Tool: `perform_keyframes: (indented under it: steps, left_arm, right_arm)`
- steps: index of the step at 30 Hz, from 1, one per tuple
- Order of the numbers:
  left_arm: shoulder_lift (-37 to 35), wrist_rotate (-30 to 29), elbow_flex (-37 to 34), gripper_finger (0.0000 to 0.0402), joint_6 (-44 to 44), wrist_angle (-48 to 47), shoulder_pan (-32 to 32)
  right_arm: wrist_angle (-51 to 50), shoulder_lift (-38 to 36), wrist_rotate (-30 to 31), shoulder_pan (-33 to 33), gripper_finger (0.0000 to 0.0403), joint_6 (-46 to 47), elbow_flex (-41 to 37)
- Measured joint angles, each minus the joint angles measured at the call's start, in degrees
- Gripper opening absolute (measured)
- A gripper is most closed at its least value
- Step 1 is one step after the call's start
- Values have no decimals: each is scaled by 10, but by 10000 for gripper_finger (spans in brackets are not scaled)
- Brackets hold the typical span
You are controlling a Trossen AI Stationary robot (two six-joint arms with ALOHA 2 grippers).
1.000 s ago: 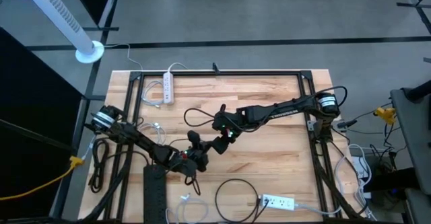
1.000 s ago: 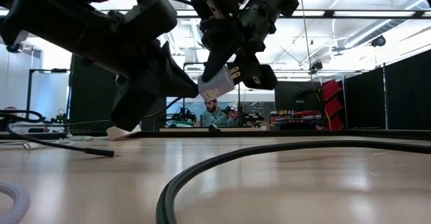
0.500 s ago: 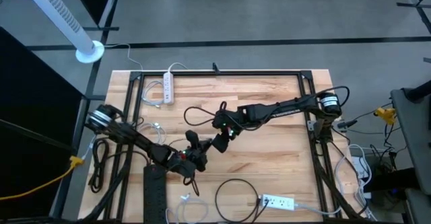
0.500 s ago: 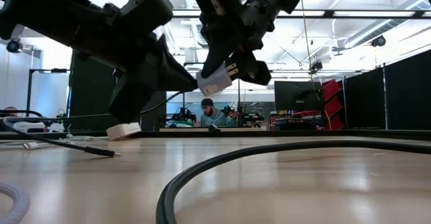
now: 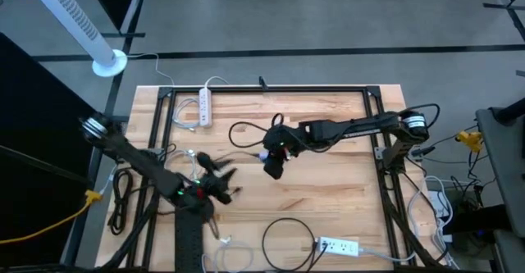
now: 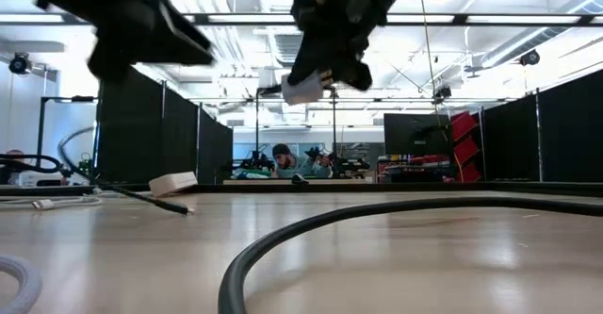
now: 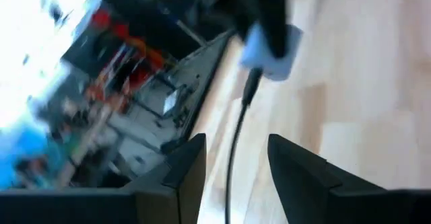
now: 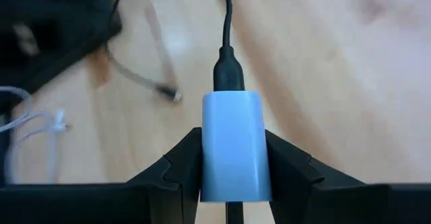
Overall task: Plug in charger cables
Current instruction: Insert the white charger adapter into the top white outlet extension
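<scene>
Wooden table (image 5: 328,187) carries cables (image 5: 287,240) and power strips (image 5: 338,245).

The right gripper (image 5: 274,160) hangs above the table (image 5: 328,191), clamped on a charger block (image 8: 236,146) with a cable (image 8: 227,22) plugged into the block's far end. The left gripper (image 5: 215,181) lies to its left, nearer the front edge, fingers apart. A power strip (image 5: 338,246) lies in front of the right gripper, to its right.

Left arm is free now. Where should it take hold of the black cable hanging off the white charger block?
Probably on the black plug housing where it enters the white charger block, approaching across the cable. It is thicker and stiffer than the thin cable, and the right gripper already clamps the block's sides.
</scene>
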Motion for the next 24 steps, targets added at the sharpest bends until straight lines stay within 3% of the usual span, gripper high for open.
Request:
perform_keyframes:
  steps: [3, 6, 9, 17, 20, 24]
  left_arm:
    - [-72, 12, -10, 139, -192, -105, 6]
    - [-122, 10, -43, 128, -254, -129, 7]
    - [-167, -5, -79, 115, -237, -130, 11]
    - [-256, -16, -122, 106, -136, -83, 10]
    - [-267, -8, -127, 112, -69, -41, 10]
    - [-267, -7, -128, 116, -49, -28, 12]
  right_arm:
    - [52, -21, 95, -2, 115, -94, 0]
    - [118, -21, 116, -12, 115, -158, 0]
    - [155, -8, 97, -22, 115, -199, 0]
    - [141, 53, 97, -53, 115, -229, -22]
    - [185, 74, 101, -56, 115, -229, -43]
    - [290, 93, 101, -30, 115, -260, -82]
